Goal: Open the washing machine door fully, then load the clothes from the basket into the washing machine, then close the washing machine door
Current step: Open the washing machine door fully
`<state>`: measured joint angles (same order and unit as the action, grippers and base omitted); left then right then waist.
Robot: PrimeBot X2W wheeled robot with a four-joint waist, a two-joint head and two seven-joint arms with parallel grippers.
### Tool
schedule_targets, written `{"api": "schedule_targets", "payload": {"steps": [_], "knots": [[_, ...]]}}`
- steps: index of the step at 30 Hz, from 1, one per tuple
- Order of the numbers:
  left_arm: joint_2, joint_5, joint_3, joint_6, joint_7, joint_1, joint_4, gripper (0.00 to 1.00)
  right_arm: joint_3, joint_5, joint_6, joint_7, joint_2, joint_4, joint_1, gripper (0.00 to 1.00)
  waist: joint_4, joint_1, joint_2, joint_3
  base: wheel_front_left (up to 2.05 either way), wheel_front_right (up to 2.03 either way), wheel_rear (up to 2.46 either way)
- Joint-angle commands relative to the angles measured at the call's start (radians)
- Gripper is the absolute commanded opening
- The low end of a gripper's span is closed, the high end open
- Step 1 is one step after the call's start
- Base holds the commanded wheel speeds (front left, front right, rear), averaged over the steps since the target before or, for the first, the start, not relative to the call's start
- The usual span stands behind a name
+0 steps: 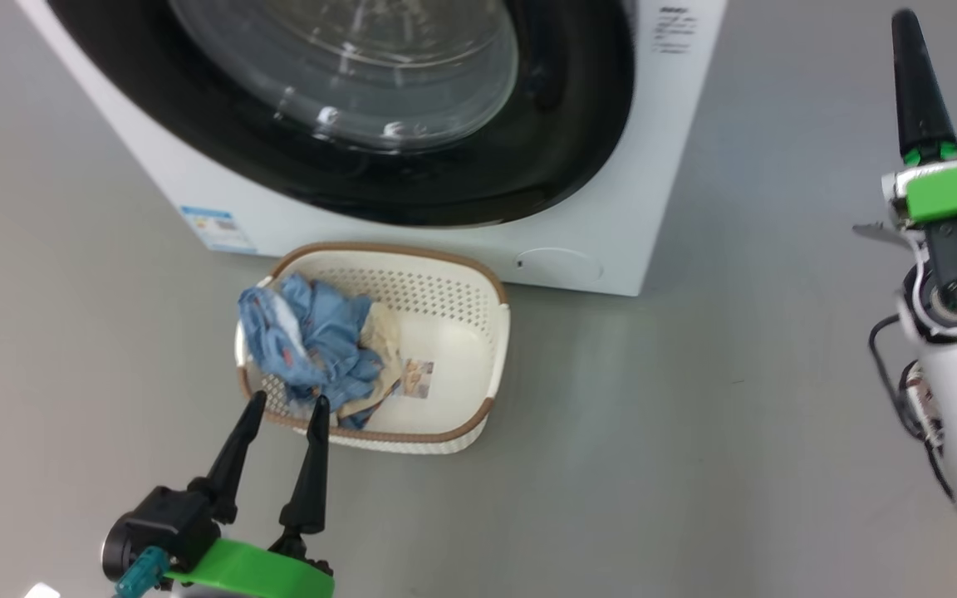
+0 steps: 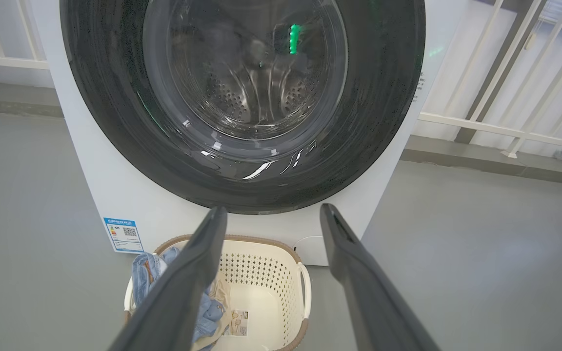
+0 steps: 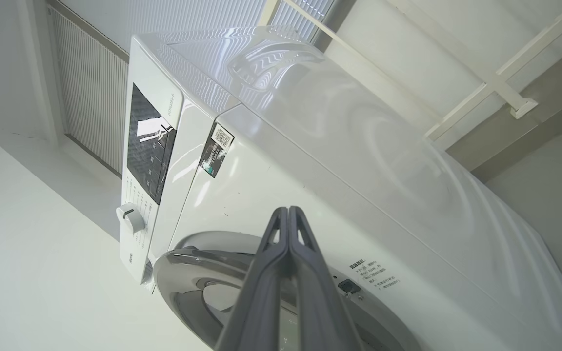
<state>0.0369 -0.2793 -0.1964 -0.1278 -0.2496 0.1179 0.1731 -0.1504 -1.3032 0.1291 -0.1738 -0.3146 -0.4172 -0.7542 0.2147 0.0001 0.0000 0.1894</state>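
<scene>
Just above the near rim of the basket (image 1: 379,436), the left gripper (image 1: 290,400) hangs spread and empty.
Right gripper (image 1: 905,21) is clenched on nothing, raised at the far right. Clothes (image 1: 312,340) fill the basket's left half on the floor before the washing machine (image 1: 661,166), with the washing machine door (image 1: 578,124) closed.

Washing machine (image 1: 628,208): white front-loader, upper centre of the head view. Blue energy sticker (image 1: 217,228) at its front's lower left, round service cap (image 1: 557,266) at lower right.
Washing machine door (image 1: 578,124): wide glossy black rim, clear domed glass, lying flat against the front.
Basket (image 1: 462,349): cream, perforated, brown-rimmed; upright on the floor just before the machine, centre frame. Paper label (image 1: 418,378) on its bottom.
Clothes (image 1: 312,340): crumpled light blue bundle with a cream piece (image 1: 383,332), heaped in the basket's left half.
</scene>
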Motion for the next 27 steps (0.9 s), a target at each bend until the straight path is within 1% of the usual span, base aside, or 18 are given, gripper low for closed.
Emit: {"api": "schedule_targets", "payload": {"steps": [1,4,7,10,16,21,23,27], "knots": [[0.014,-0.006,0.026,-0.003,-0.012,0.038,-0.017,1.00,-0.029,-0.034,0.002,0.028,-0.010,0.024,-0.028,0.00,0.040,-0.0001,0.0000,0.035,0.00,0.00,0.00],[0.014,-0.016,0.014,-0.003,-0.012,0.048,-0.018,1.00,-0.052,-0.152,0.002,0.145,-0.050,0.027,-0.064,0.00,0.062,-0.0001,0.0000,0.052,0.00,0.00,0.00],[0.014,-0.022,0.000,-0.003,-0.012,0.056,-0.017,1.00,-0.030,-0.283,0.002,0.276,-0.072,0.008,-0.096,0.00,0.081,-0.0001,0.0000,0.069,0.00,0.00,0.00],[0.013,-0.027,-0.012,-0.003,-0.012,0.063,-0.018,1.00,-0.021,-0.329,0.002,0.380,-0.102,-0.031,-0.135,0.00,0.096,-0.0001,0.0000,0.089,0.00,0.00,0.00],[0.013,-0.039,-0.030,-0.003,-0.012,0.084,-0.024,1.00,-0.003,-0.402,0.002,0.557,-0.110,-0.117,-0.230,0.00,0.118,-0.0001,0.0000,0.131,0.00,0.00,0.00],[0.013,-0.051,-0.053,-0.003,-0.012,0.106,-0.031,1.00,-0.004,-0.418,0.002,0.660,-0.101,-0.181,-0.316,0.00,0.137,-0.0001,0.0000,0.170,0.00,0.00,0.00],[0.013,-0.057,-0.060,-0.003,-0.012,0.116,-0.035,1.00,-0.003,-0.430,0.002,0.693,-0.088,-0.212,-0.356,0.00,0.143,-0.0001,0.0000,0.190,0.00,0.00,0.00],[0.013,-0.077,-0.078,-0.003,-0.012,0.138,-0.046,1.00,-0.028,-0.413,0.002,0.748,-0.078,-0.271,-0.448,0.00,0.160,-0.0001,0.0000,0.235,0.00,0.00,0.00]]}}
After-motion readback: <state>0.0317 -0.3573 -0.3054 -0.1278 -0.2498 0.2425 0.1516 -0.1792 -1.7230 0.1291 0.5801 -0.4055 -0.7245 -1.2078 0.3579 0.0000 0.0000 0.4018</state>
